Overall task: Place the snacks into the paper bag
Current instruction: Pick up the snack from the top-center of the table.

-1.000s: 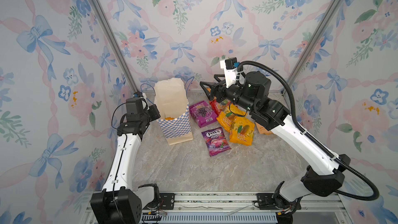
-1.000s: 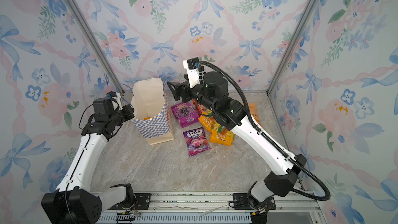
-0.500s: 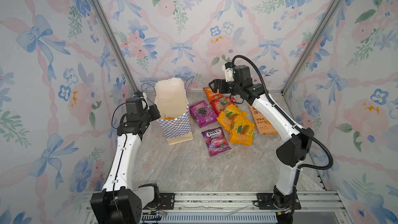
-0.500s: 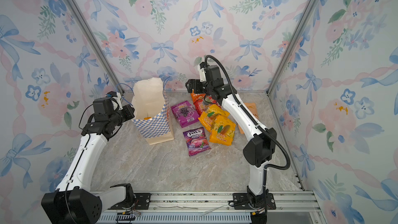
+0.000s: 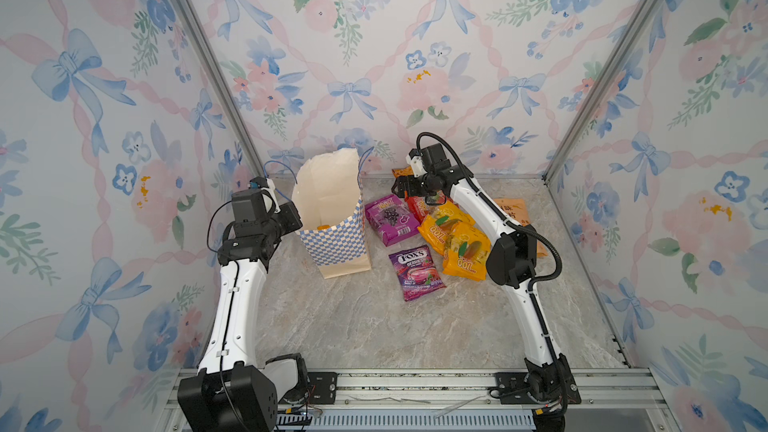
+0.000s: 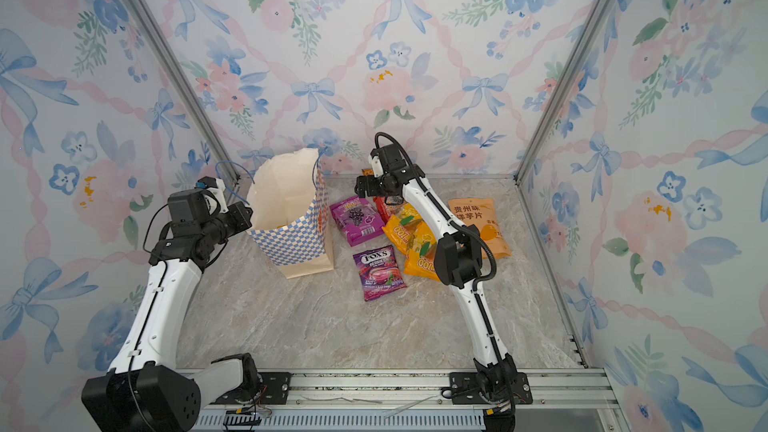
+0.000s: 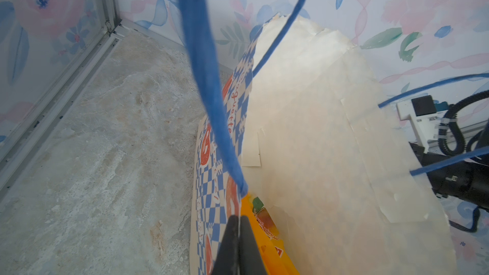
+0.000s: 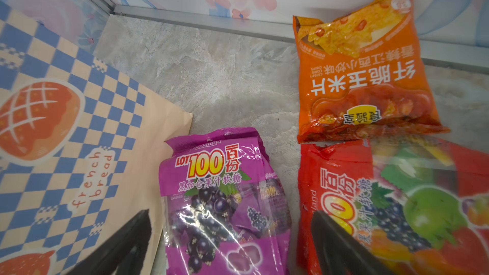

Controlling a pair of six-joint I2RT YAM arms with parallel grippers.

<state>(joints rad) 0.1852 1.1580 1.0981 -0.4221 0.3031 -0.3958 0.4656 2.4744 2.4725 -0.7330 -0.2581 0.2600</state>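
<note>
The blue-and-white checkered paper bag (image 5: 336, 238) stands open at the back left. My left gripper (image 7: 239, 219) is shut on its near rim, beside a blue cord handle (image 7: 206, 75). A yellow-orange packet (image 7: 267, 236) lies inside. My right gripper (image 8: 230, 214) hangs open just above the floor, one finger over the bag's side, the other over a red fruit-candy packet (image 8: 383, 202). A purple grape packet (image 8: 225, 194) lies between them. Beyond lies an orange chip packet (image 8: 357, 75). In both top views a purple Fox's packet (image 5: 417, 273) and two yellow-orange packets (image 5: 459, 243) lie nearer.
A tan kraft pouch (image 6: 478, 222) lies at the right behind my right forearm (image 6: 432, 218). The back wall rail (image 8: 211, 22) runs close behind the chip packet. Bare marble floor (image 5: 374, 326) stretches toward the front rail.
My right arm has come down low over the packets at the back, its jaws a little wider. The left gripper has moved a little left, pulling the bag's mouth wider open.
</note>
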